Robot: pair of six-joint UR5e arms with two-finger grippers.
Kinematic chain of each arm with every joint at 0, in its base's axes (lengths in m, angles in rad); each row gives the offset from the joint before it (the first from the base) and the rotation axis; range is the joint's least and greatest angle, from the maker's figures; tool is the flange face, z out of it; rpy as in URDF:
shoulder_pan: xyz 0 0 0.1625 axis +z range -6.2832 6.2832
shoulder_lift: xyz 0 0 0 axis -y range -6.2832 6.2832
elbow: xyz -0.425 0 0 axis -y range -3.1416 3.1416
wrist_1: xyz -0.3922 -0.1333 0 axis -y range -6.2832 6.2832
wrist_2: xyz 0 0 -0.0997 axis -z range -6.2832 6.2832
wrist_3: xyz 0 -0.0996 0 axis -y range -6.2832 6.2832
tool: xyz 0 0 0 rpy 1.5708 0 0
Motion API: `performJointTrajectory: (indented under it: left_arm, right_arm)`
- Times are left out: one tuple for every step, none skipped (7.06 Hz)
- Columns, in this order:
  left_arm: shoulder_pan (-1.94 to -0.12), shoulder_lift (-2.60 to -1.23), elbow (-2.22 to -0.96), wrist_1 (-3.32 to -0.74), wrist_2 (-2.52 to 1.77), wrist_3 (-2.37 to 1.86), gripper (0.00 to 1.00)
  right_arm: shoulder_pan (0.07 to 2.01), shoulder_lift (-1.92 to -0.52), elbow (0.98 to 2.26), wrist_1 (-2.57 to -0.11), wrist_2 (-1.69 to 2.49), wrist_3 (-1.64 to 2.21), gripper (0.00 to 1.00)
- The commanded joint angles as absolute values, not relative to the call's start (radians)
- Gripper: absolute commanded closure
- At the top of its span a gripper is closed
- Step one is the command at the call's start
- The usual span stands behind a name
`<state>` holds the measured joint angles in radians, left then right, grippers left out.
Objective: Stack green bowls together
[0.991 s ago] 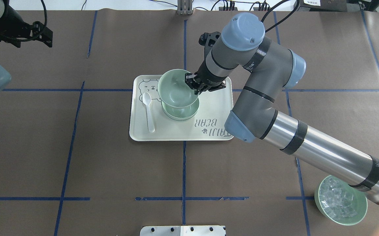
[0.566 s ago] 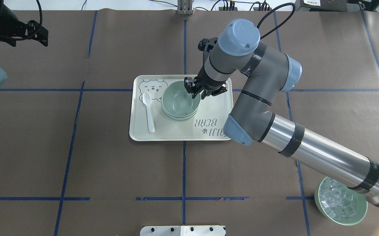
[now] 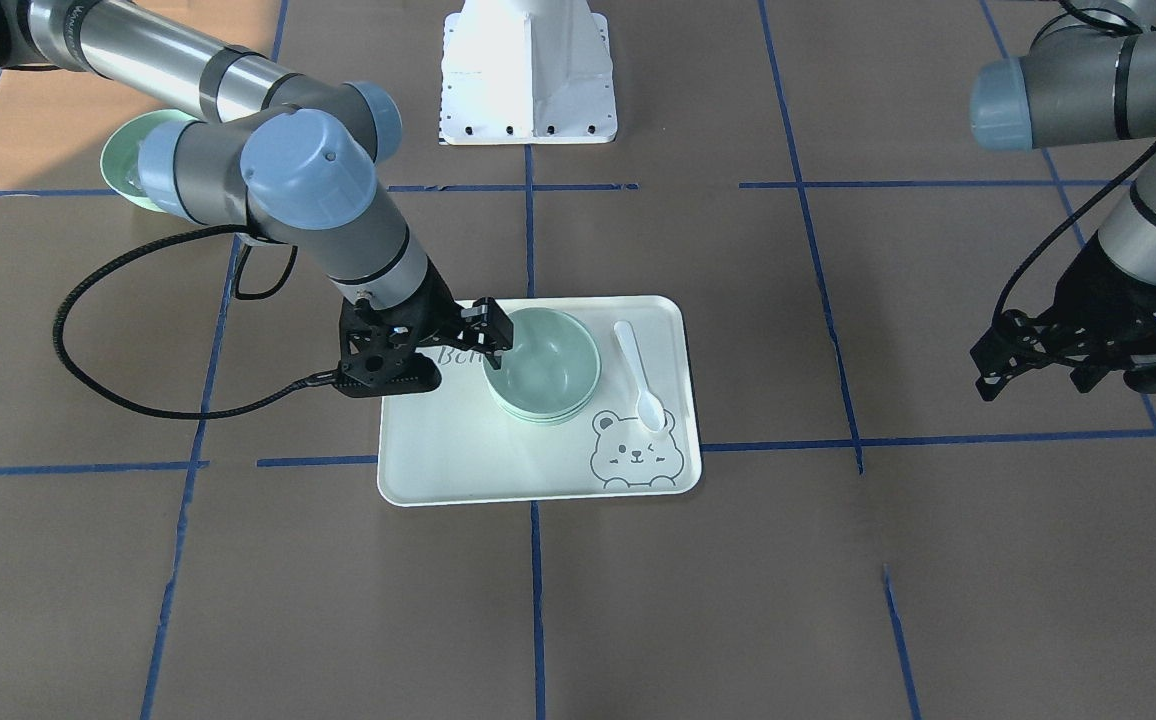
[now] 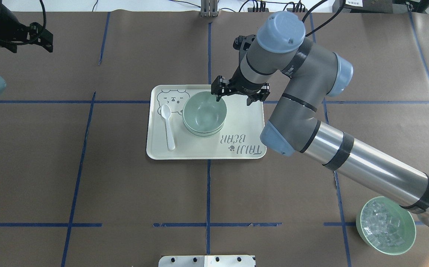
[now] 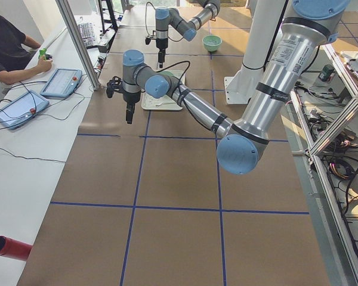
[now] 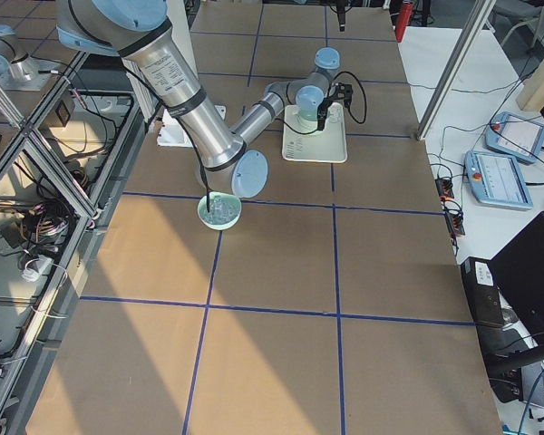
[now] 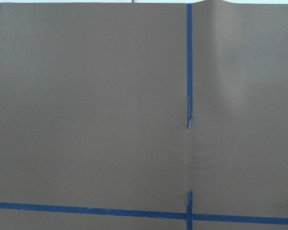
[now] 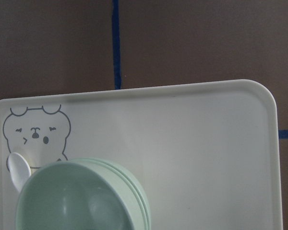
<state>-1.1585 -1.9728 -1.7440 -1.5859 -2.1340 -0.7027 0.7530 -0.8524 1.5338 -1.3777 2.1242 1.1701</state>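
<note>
Stacked green bowls (image 4: 204,118) — nested on tray (image 4: 199,150).
Empty right gripper (image 4: 234,100), jaws spread wide, just beside their rim — lift straight up, no nudging.

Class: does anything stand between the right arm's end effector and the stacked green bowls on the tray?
Nothing visible does. The right end effector is open right beside the green bowls' rim, with one finger over it. The white spoon lies on the stack's other side, out of the way.
</note>
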Motion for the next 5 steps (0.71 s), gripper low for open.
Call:
performJointTrajectory:
  left_arm:
    - [-1.233, -1.913, -1.738, -1.583, -2.213, -0.55, 0.0]
    - [-1.267, -1.887, -1.733, -1.58, -2.212, -0.495, 0.0]
    - [-1.314, -1.844, -1.724, -1.58, -2.217, -0.395, 0.0]
    - [-1.36, -1.804, -1.692, -1.583, -2.252, -0.291, 0.0]
    - [-1.405, -1.755, -1.663, -1.582, -2.264, -0.134, 0.0]
  right_arm:
    - [0.894, -0.998, 1.693, -1.463, 2.227, 1.006, 0.0]
    - [0.985, -1.061, 1.727, -1.471, 2.287, 0.895, 0.0]
    - [1.064, -1.15, 1.745, -1.471, 2.349, 0.752, 0.0]
    - [1.128, -1.234, 1.752, -1.471, 2.38, 0.591, 0.0]
    - [1.188, -1.311, 1.743, -1.471, 2.385, 0.437, 0.0]
